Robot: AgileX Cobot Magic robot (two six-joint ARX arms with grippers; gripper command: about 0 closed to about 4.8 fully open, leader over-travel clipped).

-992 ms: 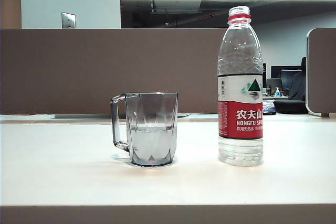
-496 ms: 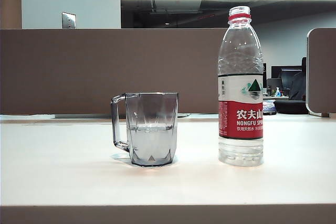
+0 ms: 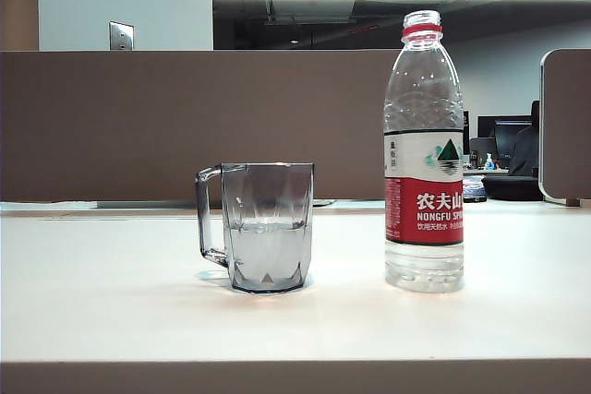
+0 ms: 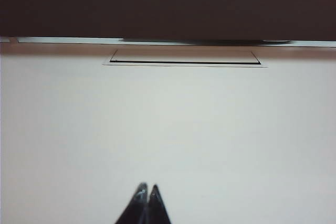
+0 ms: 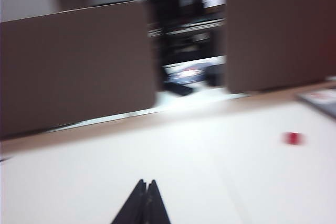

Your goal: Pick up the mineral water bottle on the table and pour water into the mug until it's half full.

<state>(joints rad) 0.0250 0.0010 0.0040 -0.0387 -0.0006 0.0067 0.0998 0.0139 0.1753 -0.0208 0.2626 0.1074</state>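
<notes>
Mineral water bottle (image 3: pixel 424 154): right of centre in exterior view, upright on table (image 3: pixel 111 311), uncapped, mostly empty, so likely light, thin wall likely crushable; grip at labelled mid-body. Mug (image 3: pixel 265 226) left of it, apart, water (image 3: pixel 266 251) near halfway; likely rigid, breakable. Count: one bottle, one mug. Left gripper (image 4: pixel 146 187) and right gripper (image 5: pixel 146 182): fingertips together, empty, over bare table. Small red object (image 5: pixel 293 138) farther off.

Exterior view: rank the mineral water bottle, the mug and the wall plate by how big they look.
1. mineral water bottle, tallest by far
2. mug, about half its height
3. wall plate, smallest, though it hangs farther from the camera, so its true size is unsure.
</notes>
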